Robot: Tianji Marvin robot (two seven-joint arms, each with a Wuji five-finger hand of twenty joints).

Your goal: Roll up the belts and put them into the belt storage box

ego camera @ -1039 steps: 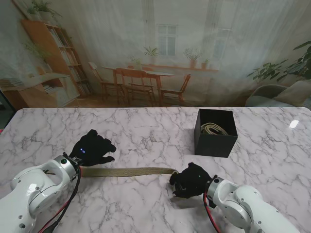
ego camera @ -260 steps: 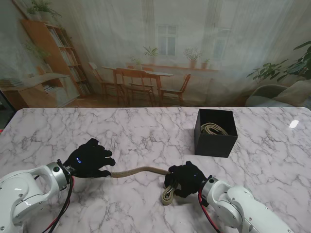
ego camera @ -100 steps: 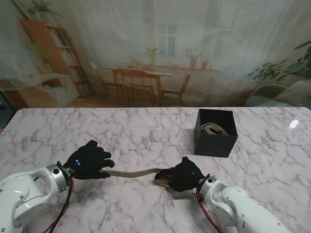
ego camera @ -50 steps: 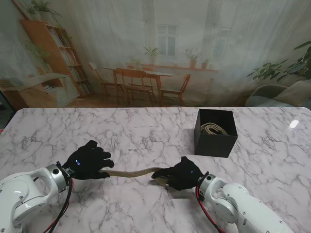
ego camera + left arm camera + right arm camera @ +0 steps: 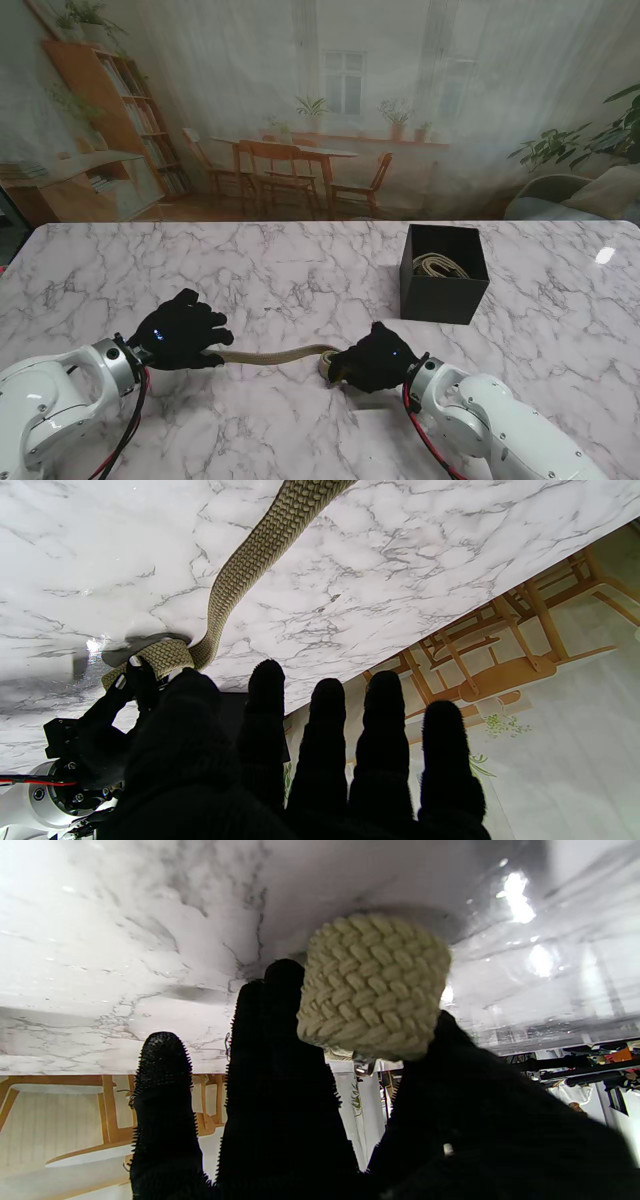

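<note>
A woven khaki belt (image 5: 272,355) lies across the marble table between my hands. Its right end is wound into a small roll (image 5: 328,366), and my right hand (image 5: 377,358) is shut on that roll. In the right wrist view the roll (image 5: 372,985) sits pinched between thumb and fingers (image 5: 280,1040), just off the table. My left hand (image 5: 180,330) rests over the belt's left end with its fingers (image 5: 380,740) straight and apart. The left wrist view shows the belt (image 5: 250,565) running away to the roll (image 5: 162,655) at my right hand (image 5: 95,730). The black storage box (image 5: 441,300) stands farther right.
A coiled pale belt (image 5: 441,265) lies inside the black box. The table's far edge (image 5: 300,224) runs in front of a printed backdrop of a room. My two white forearms come up from the near corners.
The belt lay flat and straight 10 s ago; its right end is now rolled up and the free stretch is shorter. Over the last half second the right hand's fingertips drew back slightly rightward at the roll.
</note>
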